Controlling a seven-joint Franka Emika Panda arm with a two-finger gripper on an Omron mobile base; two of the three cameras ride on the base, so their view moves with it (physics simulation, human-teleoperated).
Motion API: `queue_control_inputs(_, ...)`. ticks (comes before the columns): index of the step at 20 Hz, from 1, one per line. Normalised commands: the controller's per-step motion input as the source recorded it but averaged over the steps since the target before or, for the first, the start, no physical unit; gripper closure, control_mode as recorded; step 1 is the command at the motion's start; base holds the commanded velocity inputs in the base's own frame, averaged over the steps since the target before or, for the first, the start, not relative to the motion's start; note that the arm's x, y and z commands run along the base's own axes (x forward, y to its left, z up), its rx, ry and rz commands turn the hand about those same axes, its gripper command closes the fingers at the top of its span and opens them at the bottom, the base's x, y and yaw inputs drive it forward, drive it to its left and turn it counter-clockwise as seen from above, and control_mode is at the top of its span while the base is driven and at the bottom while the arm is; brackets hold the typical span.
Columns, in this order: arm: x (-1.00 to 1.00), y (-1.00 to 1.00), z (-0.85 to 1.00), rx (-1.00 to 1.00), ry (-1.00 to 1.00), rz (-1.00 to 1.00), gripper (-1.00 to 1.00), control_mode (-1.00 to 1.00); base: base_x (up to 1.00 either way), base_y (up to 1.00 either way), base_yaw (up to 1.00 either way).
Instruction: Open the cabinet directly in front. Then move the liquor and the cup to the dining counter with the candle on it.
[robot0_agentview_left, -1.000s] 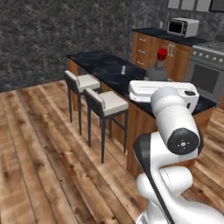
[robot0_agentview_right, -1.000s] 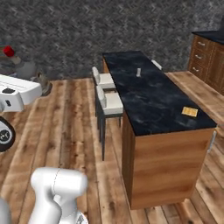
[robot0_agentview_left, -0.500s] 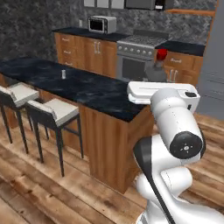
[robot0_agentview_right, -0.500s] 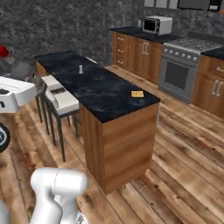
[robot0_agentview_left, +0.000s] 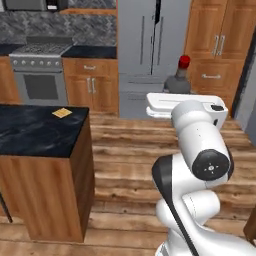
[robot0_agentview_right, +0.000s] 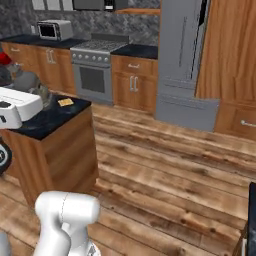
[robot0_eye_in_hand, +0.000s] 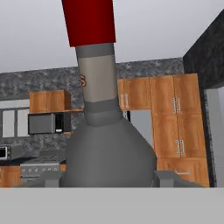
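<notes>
- The gripper (robot0_eye_in_hand: 107, 181) is carrying the liquor (robot0_eye_in_hand: 107, 144) upright, red cap on top, its fingers (robot0_eye_in_hand: 168, 178) clamped on either side of the rounded grey body; an upright carry is probably keeping the narrow-necked bottle from tipping or slipping out.
- In the left base view the liquor (robot0_agentview_left: 179, 80) is sitting above the white hand, well off to the side of the dining counter (robot0_agentview_left: 37, 131), with open floor between them.
- The right base view is showing the liquor (robot0_agentview_right: 22, 77) held close beside the dining counter (robot0_agentview_right: 47, 117), so the true gap is hard to judge.
- A small yellow-orange pad (robot0_agentview_left: 62, 113) is lying near the dining counter's corner; a set-down there would want to miss it. No candle is showing on the visible part of the top.
- Beyond the dining counter, a stove (robot0_agentview_left: 40, 75) and low wooden cabinets are lining the back wall; a grey refrigerator (robot0_agentview_left: 145, 50) is standing further along, a microwave (robot0_agentview_right: 54, 30) above the far worktop.
- Nothing is blocking the floor between arm and dining counter; the counter's own edge looks like the main collision risk.
- The cup is not identifiable here.
</notes>
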Motion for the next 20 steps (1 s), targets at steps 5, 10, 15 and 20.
queue_control_inputs(5,0.00,0.00,0.00,0.00,0.00,0.00,1.00,1.00,0.15,-0.30,-0.51)
queue_control_inputs(10,0.00,0.00,0.00,0.00,0.00,0.00,1.00,1.00,0.79,-0.02,-0.16)
queue_control_inputs(15,0.00,0.00,0.00,0.00,0.00,0.00,1.00,1.00,1.00,0.00,-0.11)
queue_control_inputs(20,0.00,0.00,0.00,0.00,0.00,0.00,1.00,1.00,1.00,-0.02,-0.11)
